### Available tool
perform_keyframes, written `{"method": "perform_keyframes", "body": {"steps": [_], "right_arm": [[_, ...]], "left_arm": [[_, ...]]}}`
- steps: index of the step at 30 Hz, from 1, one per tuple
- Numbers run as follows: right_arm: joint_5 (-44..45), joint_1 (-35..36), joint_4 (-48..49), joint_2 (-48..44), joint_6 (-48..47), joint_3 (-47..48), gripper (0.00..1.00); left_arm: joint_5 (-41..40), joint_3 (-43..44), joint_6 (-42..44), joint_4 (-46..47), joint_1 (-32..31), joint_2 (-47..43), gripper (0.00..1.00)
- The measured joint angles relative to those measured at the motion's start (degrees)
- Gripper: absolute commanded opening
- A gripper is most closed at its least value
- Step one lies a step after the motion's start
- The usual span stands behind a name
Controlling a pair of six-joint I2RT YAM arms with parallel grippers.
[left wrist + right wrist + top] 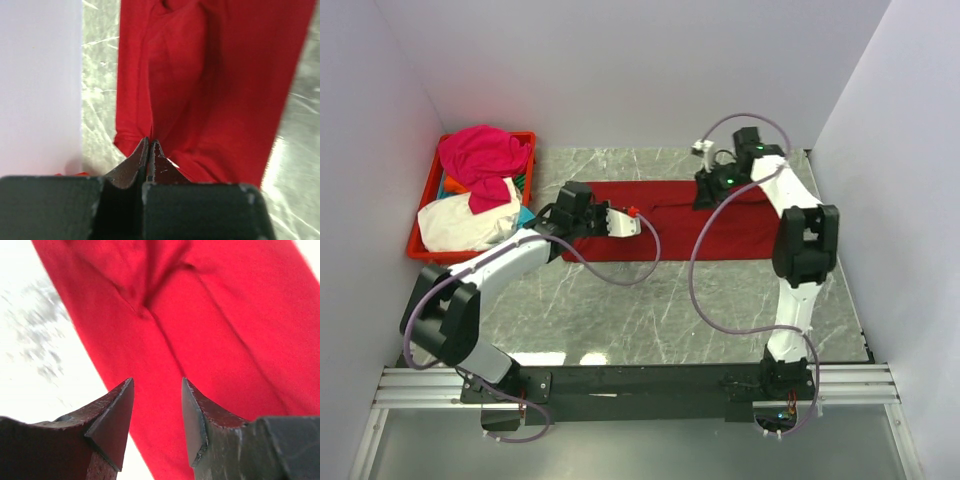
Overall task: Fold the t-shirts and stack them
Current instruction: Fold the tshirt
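Note:
A dark red t-shirt [720, 235] lies as a long flat strip across the back middle of the marble table [650, 310]. My left gripper [634, 213] is low over the strip's left part. In the left wrist view its jaws [149, 140] are pressed together, pinching a crease of the red cloth [225, 75]. My right gripper [705, 195] points down at the strip's back edge. In the right wrist view it [157, 380] is open, with red cloth [210, 330] below it and nothing between the fingers.
A red crate [420, 250] stands at the back left against the wall. It holds a magenta shirt [485, 155], a cream-white one [465, 225] and bits of orange [455, 185] and cyan [525, 215]. White walls close in the table on three sides.

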Motion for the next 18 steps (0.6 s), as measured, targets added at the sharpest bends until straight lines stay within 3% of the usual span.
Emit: {"method": "perform_keyframes", "body": {"steps": [3, 9, 18], "right_arm": [[-0.1, 3.7, -0.2, 3.3, 5.3, 2.9, 0.50], [0.8, 10.4, 4.1, 11.4, 24.4, 12.0, 0.52], [3.3, 13.3, 9.8, 17.7, 40.5, 16.8, 0.56]], "left_arm": [[1.1, -2.3, -1.3, -0.5, 0.0, -2.2, 0.00], [1.9, -4.4, -3.2, -1.2, 0.0, -2.2, 0.00], [2.0, -4.5, -3.4, -1.7, 0.0, -2.2, 0.00]]}}
